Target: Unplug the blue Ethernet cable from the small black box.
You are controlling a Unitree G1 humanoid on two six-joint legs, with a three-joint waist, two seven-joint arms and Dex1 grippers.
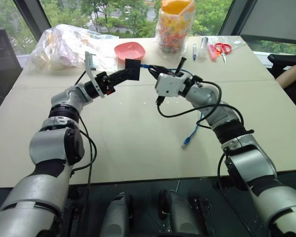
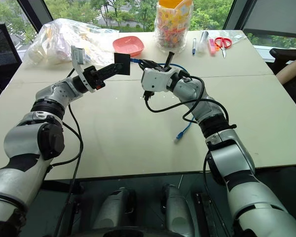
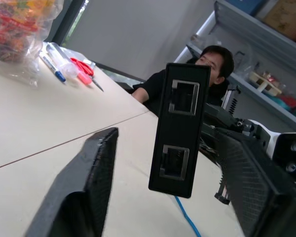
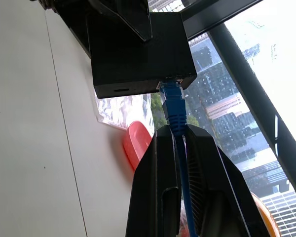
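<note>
Hands meeting above a pale worktop [image 1: 138, 128], upper centre.
The left hand [image 1: 122, 74] is open around the small black box [image 1: 133, 69]; the right hand [image 4: 180, 148], pressed together, pinches the blue Ethernet cable [image 4: 173, 106], plugged in. Behind: a tub [image 1: 175, 24] of colourful bits, a bag [image 1: 64, 44]; no readable writing.

Both arms are built of rounded silver-grey shells joined by black rings and black joint covers. The left gripper [image 1: 122, 74] has two black fingers [image 3: 84, 192] with a ribbed inner face, and a white bracket stands on its wrist. The right gripper [image 1: 151, 68] sits on a white block, and thick black cables loop along both forearms.
</note>
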